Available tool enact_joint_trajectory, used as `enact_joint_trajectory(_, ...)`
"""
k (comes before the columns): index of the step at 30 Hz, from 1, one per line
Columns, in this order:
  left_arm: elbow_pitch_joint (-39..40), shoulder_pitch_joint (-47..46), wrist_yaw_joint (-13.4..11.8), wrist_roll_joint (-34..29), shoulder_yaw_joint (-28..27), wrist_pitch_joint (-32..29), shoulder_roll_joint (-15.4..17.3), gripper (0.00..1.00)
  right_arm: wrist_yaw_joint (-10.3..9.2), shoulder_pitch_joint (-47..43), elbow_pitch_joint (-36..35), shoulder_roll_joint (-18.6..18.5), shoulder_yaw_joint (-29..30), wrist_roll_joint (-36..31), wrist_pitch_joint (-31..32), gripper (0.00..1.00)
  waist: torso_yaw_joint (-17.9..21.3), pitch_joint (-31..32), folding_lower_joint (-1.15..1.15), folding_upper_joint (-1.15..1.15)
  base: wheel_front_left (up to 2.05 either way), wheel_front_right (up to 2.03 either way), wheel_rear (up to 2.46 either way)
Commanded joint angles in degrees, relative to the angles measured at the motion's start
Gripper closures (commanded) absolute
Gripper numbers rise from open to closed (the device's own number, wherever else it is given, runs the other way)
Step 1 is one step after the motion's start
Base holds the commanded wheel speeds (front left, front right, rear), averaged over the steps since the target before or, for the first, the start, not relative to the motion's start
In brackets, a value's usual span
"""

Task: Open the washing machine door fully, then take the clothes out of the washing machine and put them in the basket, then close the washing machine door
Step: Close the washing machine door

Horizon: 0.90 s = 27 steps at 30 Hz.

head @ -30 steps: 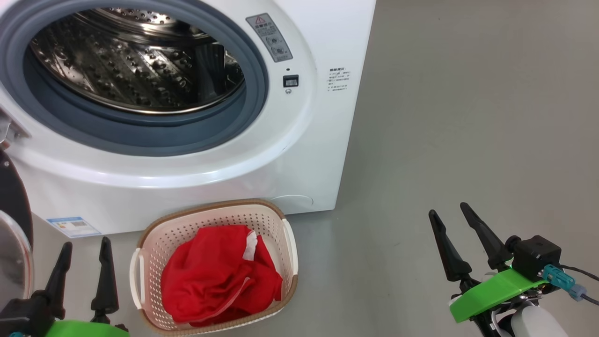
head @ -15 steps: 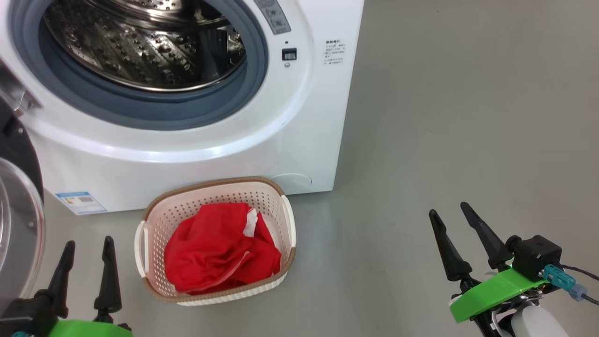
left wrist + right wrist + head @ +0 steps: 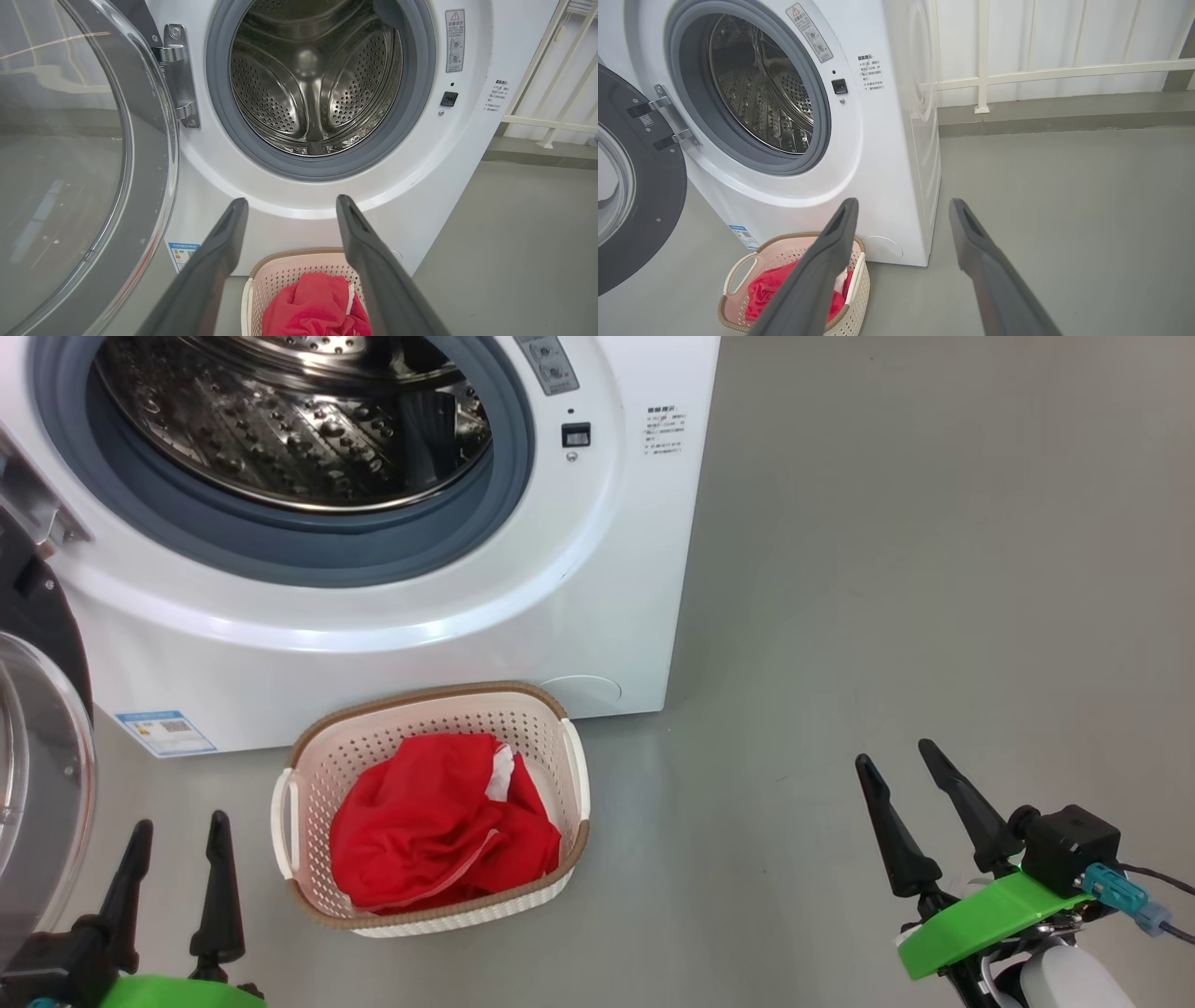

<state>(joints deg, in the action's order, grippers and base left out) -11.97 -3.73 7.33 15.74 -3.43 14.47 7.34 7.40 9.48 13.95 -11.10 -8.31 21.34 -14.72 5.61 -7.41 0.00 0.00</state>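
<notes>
While the clothes (image 3: 439, 831) lie in the basket (image 3: 373, 751), the left fingers (image 3: 217, 882) and the right fingers (image 3: 892, 831) stand spread apart, empty.

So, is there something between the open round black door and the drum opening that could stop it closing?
Nothing visible does. The drum mouth of the white washing machine is bare; the red fabric garment lies wholly inside the cream perforated basket on the floor, seemingly lower than the swing of the round black glass-windowed door.
</notes>
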Motion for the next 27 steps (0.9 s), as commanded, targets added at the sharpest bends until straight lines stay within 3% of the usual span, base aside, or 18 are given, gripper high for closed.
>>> enact_joint_trajectory(1, 1.0, -0.6, 0.2, -0.1, -1.8, 0.5, 1.1, 0.00, 0.09, 0.2, -1.3, -0.6, -1.2, 0.2, -0.3, 0.00, 0.0, 0.0, 0.00, 0.00, 0.00, 0.00, 0.00)
enact_joint_trajectory(14, 0.1, -1.3, 0.2, 0.6, -1.4, 0.5, 0.6, 0.00, 0.09, 0.6, -1.4, -0.4, -1.3, 0.0, -0.3, 0.00, -1.8, -0.3, 0.00, 0.00, 0.00, 0.00, 0.00)
enact_joint_trajectory(27, -1.4, -2.0, 0.2, 1.6, -1.2, 0.5, -0.9, 0.00, 0.09, 2.5, -0.8, -1.1, -2.6, 0.0, -0.3, 0.00, -8.5, -0.5, 0.00, 0.00, 0.00, 0.00, 0.00)
